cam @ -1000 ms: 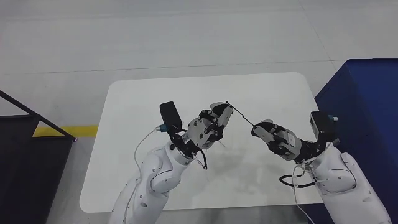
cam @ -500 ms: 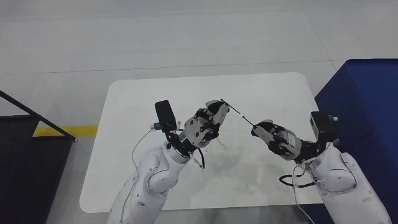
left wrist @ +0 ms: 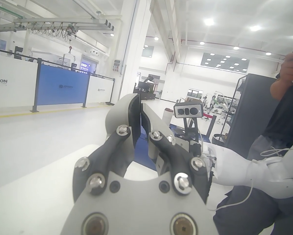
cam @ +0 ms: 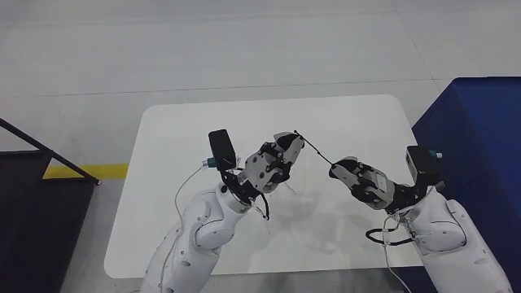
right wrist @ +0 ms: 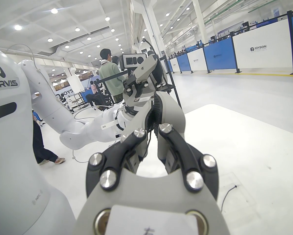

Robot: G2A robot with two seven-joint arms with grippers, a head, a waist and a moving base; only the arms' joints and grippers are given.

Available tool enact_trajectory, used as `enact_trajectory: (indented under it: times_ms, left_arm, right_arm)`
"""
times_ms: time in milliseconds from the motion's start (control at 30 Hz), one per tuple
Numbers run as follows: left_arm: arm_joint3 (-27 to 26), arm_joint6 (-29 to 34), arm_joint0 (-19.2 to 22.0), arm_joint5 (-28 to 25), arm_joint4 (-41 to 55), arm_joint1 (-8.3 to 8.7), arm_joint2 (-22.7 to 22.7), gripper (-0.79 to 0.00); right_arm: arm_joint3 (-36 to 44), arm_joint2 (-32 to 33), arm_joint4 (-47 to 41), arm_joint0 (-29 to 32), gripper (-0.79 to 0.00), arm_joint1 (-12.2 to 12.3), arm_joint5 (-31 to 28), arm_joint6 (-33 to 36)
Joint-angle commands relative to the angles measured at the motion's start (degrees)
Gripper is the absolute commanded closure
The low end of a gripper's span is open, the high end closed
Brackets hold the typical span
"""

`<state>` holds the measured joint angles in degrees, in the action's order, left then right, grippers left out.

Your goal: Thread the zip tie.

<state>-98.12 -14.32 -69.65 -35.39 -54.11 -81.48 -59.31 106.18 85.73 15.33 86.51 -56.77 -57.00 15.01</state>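
The zip tie [cam: 314, 149] hangs above the table [cam: 187, 138], stretched between the left claw [cam: 291, 142] and the right claw [cam: 335, 168], both clamped on it. It looks light, thin, springy and slick, so it is best pinched near its ends.

Left end effector [cam: 291, 142] clamped; right end effector [cam: 337, 168] apparently clamped, opposite.
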Motion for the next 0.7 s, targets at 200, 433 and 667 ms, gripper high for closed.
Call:
enact_trajectory:
  times_ms: [200,433,667]
  left_arm:
    - [0.4,0.8,0.3,0.1,0.5,0.00,0.3,0.000]
    - [-0.6,0.2,-0.7,-0.1,1.1,0.15,-0.3,0.000]
    - [-0.6,1.2,-0.8,-0.4,1.4,0.24,-0.1,0.000]
  right_arm:
    - [0.0,0.0,0.0,0.0,0.000,0.0,0.0,0.0]
    - [0.0,0.0,0.0,0.0,0.000,0.0,0.0,0.0]
    - [0.0,0.0,0.0,0.0,0.000,0.0,0.0,0.0]
